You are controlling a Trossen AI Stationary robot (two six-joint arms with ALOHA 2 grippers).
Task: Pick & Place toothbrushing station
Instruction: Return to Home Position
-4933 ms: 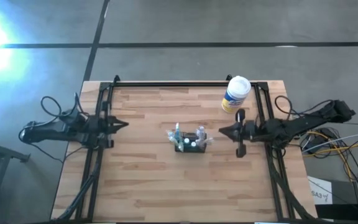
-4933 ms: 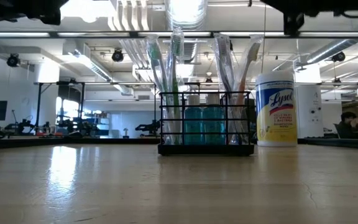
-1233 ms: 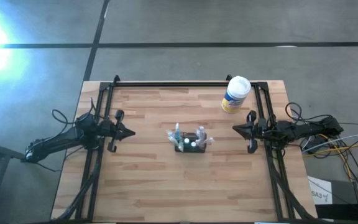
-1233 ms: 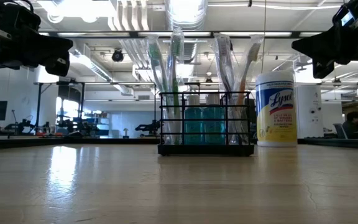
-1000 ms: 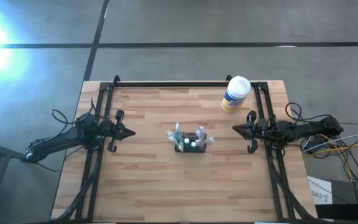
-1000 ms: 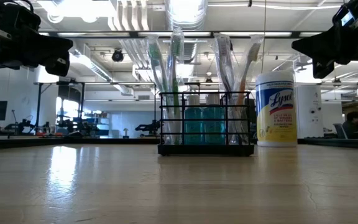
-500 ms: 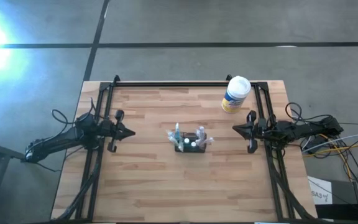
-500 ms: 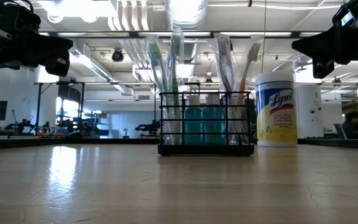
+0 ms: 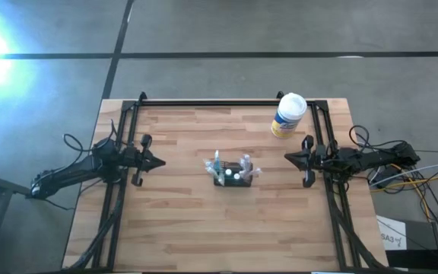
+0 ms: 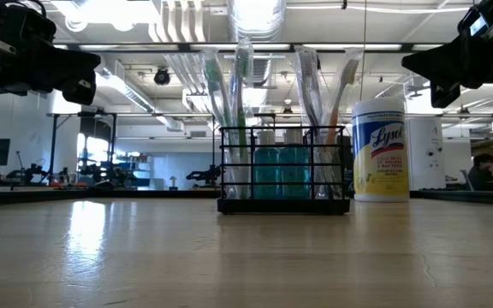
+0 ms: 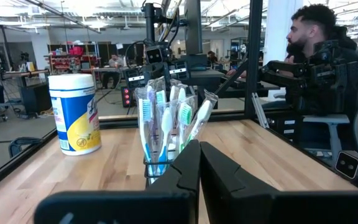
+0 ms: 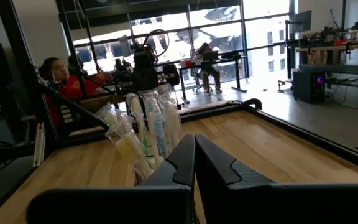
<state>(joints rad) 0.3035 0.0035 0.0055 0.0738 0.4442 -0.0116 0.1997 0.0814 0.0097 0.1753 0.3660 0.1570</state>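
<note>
Station (image 9: 232,183) unmoved, left hand (image 9: 159,161), right hand (image 9: 288,158) retracted

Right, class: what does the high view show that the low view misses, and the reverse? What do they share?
Only the high view: the whole table and each gripper's place over it, left gripper at its left side, right gripper at its right. Only the low view: the readable lettering on the canister and teal bottles inside the toothbrushing station. Both: the station holding toothbrushes, the canister, both grippers in part.
</note>
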